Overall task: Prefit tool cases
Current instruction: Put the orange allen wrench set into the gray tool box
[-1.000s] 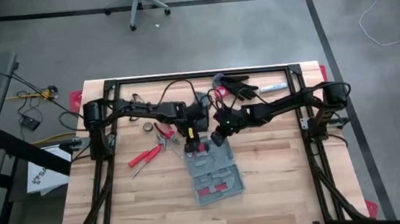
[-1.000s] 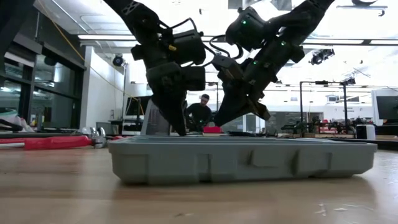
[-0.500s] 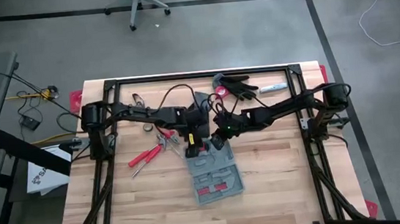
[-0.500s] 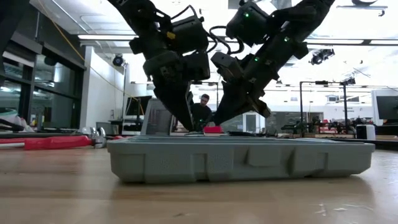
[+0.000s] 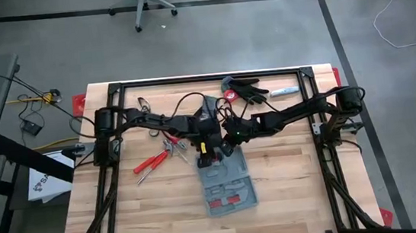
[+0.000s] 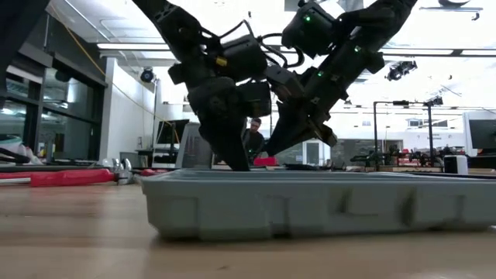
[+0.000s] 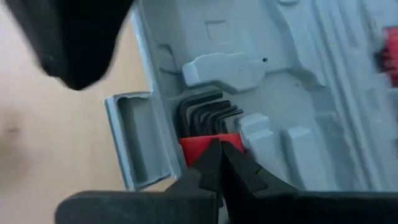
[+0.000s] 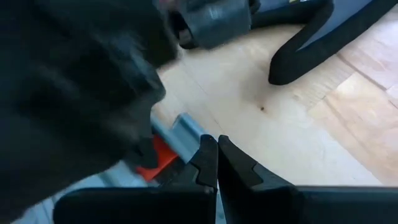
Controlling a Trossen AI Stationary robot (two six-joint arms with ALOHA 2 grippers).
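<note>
The grey-blue tool case (image 5: pixel 229 189) lies open and flat on the wooden table; in the low view its side wall (image 6: pixel 310 205) fills the foreground. Red holders (image 5: pixel 231 201) sit in its moulded tray. My left gripper (image 5: pixel 206 160) is shut over the case's far end, its tips at a red hex-key holder (image 7: pixel 198 148) with black hex keys (image 7: pixel 205 112) beside it. My right gripper (image 5: pixel 225 149) is shut and stands just right of the left one, at the case's far rim (image 8: pixel 181 132). My left gripper (image 7: pixel 219 146) has its shut fingertips down on the red hex-key holder (image 7: pixel 233 140) in the tray's far corner, next to the latch tab (image 7: pixel 134 143). It comes slanting down from the far left. The case lies flat on the table. My right gripper (image 8: pixel 216 144) has its shut tips at the case's far rim; whether they touch it, I cannot tell.
Red-handled pliers (image 5: pixel 151 162) and a tape roll (image 5: pixel 152 132) lie left of the case. Black gloves (image 5: pixel 245 90) and a marker (image 5: pixel 284 91) lie near the far edge. A person (image 6: pixel 252 139) stands in the room behind. Bare wood shows on the table's right and near parts.
My left gripper has moved right and toward the near edge, staying shut at the case's far end. The case has slid along the table toward the near edge and turned slightly; it now looms larger in the low view. My right gripper has hardly moved.
</note>
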